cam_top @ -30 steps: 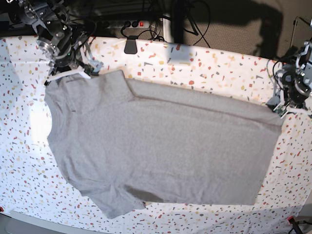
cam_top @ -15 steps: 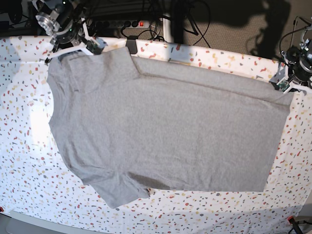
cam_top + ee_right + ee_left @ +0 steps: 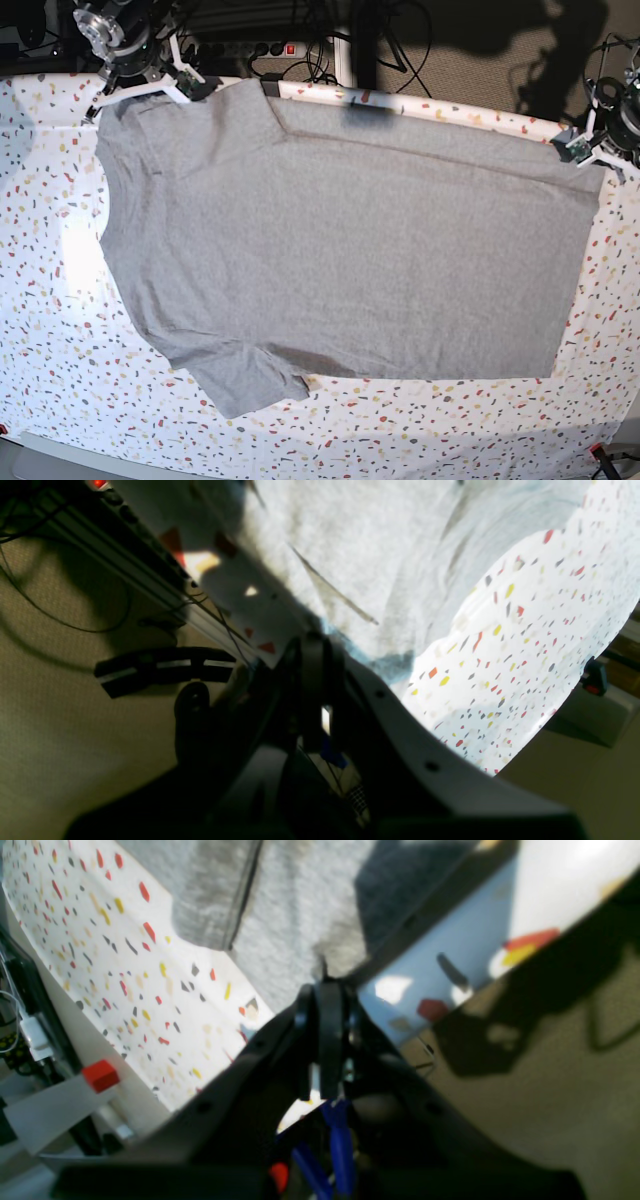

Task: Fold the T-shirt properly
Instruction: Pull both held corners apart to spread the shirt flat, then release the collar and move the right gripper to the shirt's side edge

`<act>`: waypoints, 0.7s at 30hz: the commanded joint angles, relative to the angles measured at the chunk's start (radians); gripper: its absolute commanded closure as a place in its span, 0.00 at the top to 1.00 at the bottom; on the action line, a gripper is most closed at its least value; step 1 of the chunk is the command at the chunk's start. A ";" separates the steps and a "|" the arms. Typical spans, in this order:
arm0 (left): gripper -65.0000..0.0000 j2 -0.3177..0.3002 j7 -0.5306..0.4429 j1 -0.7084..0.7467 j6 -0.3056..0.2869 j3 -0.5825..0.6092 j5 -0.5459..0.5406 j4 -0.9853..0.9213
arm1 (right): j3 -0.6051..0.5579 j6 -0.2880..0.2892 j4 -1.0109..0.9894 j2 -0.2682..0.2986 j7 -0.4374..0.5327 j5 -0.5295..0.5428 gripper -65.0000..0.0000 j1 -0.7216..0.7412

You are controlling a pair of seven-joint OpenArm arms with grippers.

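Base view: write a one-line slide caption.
Two pincers, left and right, grip a grey T-shirt along its far edge.

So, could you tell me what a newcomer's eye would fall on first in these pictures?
Probably the large grey T-shirt, spread across the middle of the speckled tabletop. Next, the left gripper and right gripper, shut on the shirt near its two far corners.

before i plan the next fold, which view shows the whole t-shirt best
The base view: the T-shirt lies there almost entire, with its sleeve at lower left and both side edges visible. The left wrist view shows just one corner region at the claw; the right wrist view, another part.
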 commanded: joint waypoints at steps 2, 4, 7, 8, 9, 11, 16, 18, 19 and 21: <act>0.00 -0.037 0.003 -0.011 0.011 -0.008 0.000 0.026 | 0.007 -0.011 0.033 0.011 -0.035 -0.009 0.00 -0.001; 0.00 -0.042 0.010 -0.011 0.012 -0.008 0.002 0.031 | 0.007 -0.012 0.052 0.011 -0.052 -0.010 0.13 -0.001; 0.13 -0.043 0.049 -0.014 0.012 -0.009 0.043 0.031 | 0.007 -0.012 0.093 0.012 -0.072 -0.010 0.36 -0.001; 0.22 -0.043 0.068 -0.019 0.012 -0.009 0.059 0.032 | 0.007 -0.012 0.108 0.011 -0.071 -0.010 0.42 -0.001; 0.31 -0.043 0.095 -0.027 0.012 -0.009 0.063 0.034 | 0.007 -0.012 0.123 0.012 -0.071 -0.010 0.45 -0.001; 0.37 -0.047 0.156 -0.050 0.012 -0.009 0.060 0.034 | 0.007 -0.012 0.149 0.012 -0.071 -0.010 0.46 -0.001; 0.37 -0.094 0.156 -0.109 0.015 -0.009 0.012 0.034 | 0.007 -0.024 0.167 0.011 -0.055 -0.002 0.46 0.027; 0.37 -0.106 0.111 -0.151 0.016 -0.009 -0.097 0.033 | 0.013 -0.060 0.166 0.006 -0.052 0.048 0.46 0.060; 0.37 -0.106 0.098 -0.176 0.015 -0.009 -0.158 0.031 | 0.022 -0.064 0.166 -0.003 -0.047 0.084 0.46 0.077; 0.37 -0.104 0.059 -0.227 0.014 -0.009 -0.254 0.020 | 0.056 -0.064 0.164 -0.037 -0.015 0.153 0.46 0.109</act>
